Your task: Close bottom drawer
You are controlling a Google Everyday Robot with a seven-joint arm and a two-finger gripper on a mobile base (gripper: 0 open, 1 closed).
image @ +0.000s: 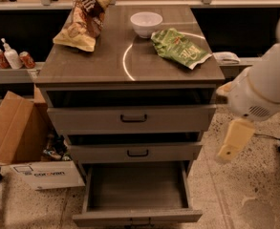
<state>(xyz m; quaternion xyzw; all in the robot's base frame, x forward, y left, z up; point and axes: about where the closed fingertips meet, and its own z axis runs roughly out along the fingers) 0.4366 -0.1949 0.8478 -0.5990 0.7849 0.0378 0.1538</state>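
The bottom drawer (137, 217) of the grey-brown cabinet is pulled far out. Its plain grey floor (137, 185) is bare and its slim front panel sits at the lower edge of the view. My gripper (228, 149) hangs from the white arm (261, 92) to the right of the cabinet. It is higher than the middle drawer (138, 152), above and to the right of the bottom drawer, and touches nothing.
The top drawer (134, 119) and the middle drawer stand slightly out. On the cabinet top (106, 61) lie a brown chip bag (82, 20), a white bowl (146, 23) and a green chip bag (178, 46). A cardboard box (15, 137) stands on the floor at the left.
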